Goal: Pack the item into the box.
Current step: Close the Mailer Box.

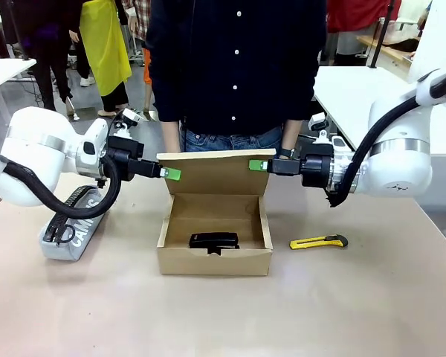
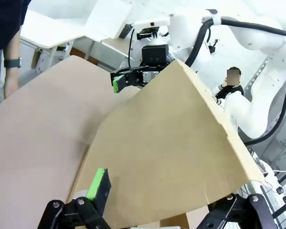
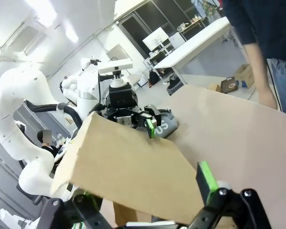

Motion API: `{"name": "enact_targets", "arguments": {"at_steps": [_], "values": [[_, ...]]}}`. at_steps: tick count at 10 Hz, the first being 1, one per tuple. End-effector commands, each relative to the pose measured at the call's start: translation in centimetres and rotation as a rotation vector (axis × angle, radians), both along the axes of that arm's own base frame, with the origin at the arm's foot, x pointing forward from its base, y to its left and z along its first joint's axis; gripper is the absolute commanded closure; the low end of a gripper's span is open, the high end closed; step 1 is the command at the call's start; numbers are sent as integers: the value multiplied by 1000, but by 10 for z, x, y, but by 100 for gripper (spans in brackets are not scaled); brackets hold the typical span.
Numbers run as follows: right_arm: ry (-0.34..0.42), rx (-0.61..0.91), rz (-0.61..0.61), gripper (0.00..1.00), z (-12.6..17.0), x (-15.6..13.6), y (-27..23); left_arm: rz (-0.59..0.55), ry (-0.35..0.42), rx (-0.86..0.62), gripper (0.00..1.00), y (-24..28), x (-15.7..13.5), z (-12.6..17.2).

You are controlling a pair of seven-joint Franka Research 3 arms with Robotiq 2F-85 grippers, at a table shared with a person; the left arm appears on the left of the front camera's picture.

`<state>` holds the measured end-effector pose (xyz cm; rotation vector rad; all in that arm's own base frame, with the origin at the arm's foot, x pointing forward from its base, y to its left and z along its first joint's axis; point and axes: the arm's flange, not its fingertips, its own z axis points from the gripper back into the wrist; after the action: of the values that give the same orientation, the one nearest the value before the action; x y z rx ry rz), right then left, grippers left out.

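The brown cardboard box (image 1: 215,262) stands open at the table's middle, its flap lid (image 1: 215,175) upright at the back. The black stapler (image 1: 214,240) lies flat on the box floor near the front wall. My left gripper (image 1: 171,173) is at the flap's left edge and my right gripper (image 1: 256,164) at its right edge, both level with the flap's top. In the left wrist view the open left gripper (image 2: 171,195) has the flap (image 2: 171,143) between its spread fingers. The right gripper (image 3: 143,195) is likewise open, with the flap (image 3: 128,176) between its fingers.
A yellow-and-black utility knife (image 1: 319,242) lies right of the box. A grey zip pouch (image 1: 70,230) lies at the left, under my left arm. A person (image 1: 238,74) stands close behind the flap, hands hanging at the table's far edge.
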<state>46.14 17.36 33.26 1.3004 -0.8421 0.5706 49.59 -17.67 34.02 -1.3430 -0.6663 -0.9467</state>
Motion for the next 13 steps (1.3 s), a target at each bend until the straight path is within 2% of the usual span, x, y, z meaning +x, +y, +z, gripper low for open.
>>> {"name": "enact_targets", "arguments": {"at_steps": [1,4,7,8,11,13], "values": [[-43,26,-13,0,-8,-6,4,15,-21,-36,0,3,-10,-5],[-21,16,-1,0,-23,-10,0,27,16,-40,0,4,-2,-14],[-36,38,-12,0,-26,-20,-20,38,-8,-36,0,11,-8,-14],[-44,50,-23,0,-26,-28,-35,21,1,-53,0,26,-16,-15],[-42,78,-53,0,-29,-49,-77,72,-31,-27,0,72,-41,-22],[-54,110,-96,0,-26,-60,-104,175,-73,-67,0,109,-62,-22]]}}
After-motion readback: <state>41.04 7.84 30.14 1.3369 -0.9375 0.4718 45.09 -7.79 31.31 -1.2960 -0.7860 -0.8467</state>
